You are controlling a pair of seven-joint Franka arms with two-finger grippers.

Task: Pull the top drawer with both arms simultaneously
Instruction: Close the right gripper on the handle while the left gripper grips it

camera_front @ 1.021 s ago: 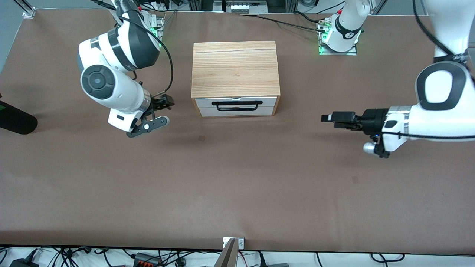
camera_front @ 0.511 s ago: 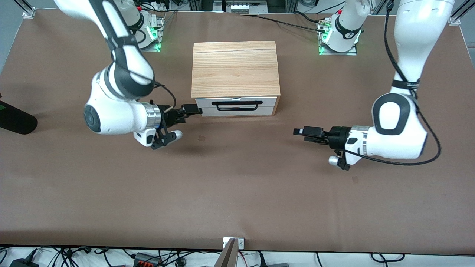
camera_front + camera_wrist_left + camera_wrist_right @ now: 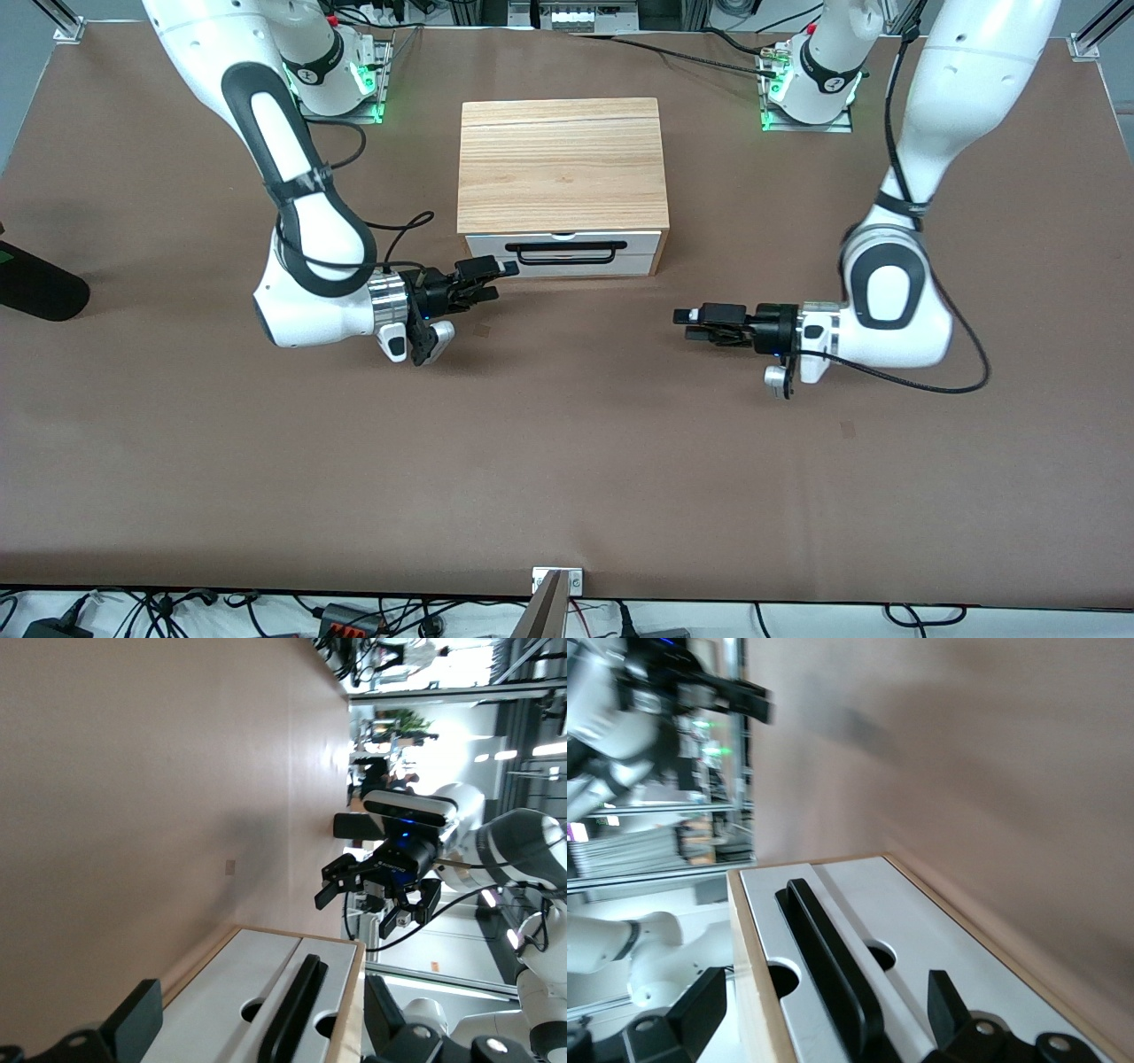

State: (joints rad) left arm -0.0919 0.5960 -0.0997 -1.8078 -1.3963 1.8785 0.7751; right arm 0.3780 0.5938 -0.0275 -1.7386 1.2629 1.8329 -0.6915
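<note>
The wood-topped cabinet (image 3: 562, 164) stands mid-table. Its top drawer (image 3: 638, 241) is shut flush, with the black bar handle (image 3: 564, 253) across its white front. My right gripper (image 3: 496, 278) hovers open just off the front's corner at the right arm's end, touching nothing. My left gripper (image 3: 684, 324) is open over bare table off the front's other end, a hand's width away. In the right wrist view the handle (image 3: 829, 967) lies ahead between the fingers (image 3: 700, 1010). In the left wrist view the handle (image 3: 294, 1010) and top drawer (image 3: 339, 992) show ahead.
A dark rounded object (image 3: 40, 288) lies at the table's edge at the right arm's end. Both arm bases (image 3: 806, 97) stand beside the cabinet's back. A camera post (image 3: 554, 598) stands at the table's front edge. Open brown tabletop (image 3: 567, 443) stretches in front of the cabinet.
Both arms have swung in toward the cabinet's front. The right gripper came up to the front's corner; the left gripper moved closer over the table. Both stayed open.
</note>
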